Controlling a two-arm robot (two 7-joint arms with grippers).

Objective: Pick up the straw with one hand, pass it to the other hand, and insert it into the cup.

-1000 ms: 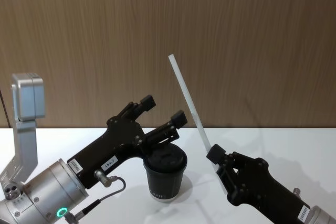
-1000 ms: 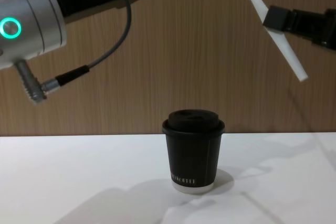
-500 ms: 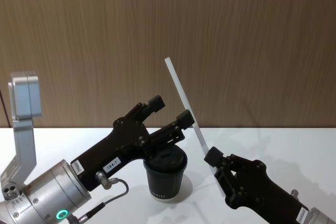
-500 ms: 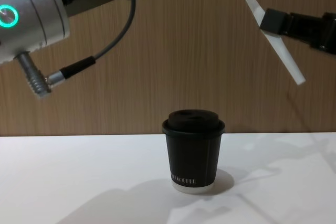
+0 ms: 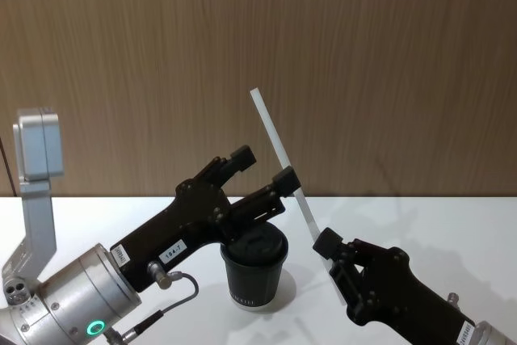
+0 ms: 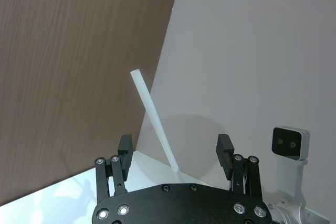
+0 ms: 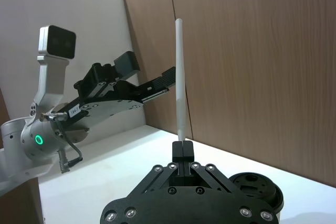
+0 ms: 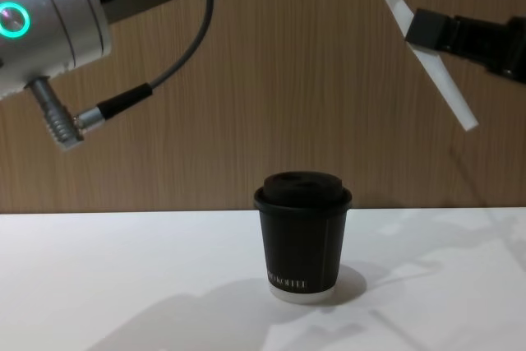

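Over the white counter (image 5: 452, 224), the left pincer (image 5: 263, 167) is hanging spread wide, fingers flanking the straw (image 5: 279, 147), apart from it. The right pincer (image 5: 327, 242) is clenching the straw low on its length, tilted, top leaning leftward. The lidded cup (image 5: 254, 268) is standing on the counter beneath the left pincer. Judgement: handover pending. Left should be closing squarely on the shaft above the right's grip, gently, the thin tube probably crushing easily; right releasing only afterwards. Counter is looking smooth and level; a wood-panelled wall (image 5: 388, 54) is backing it.
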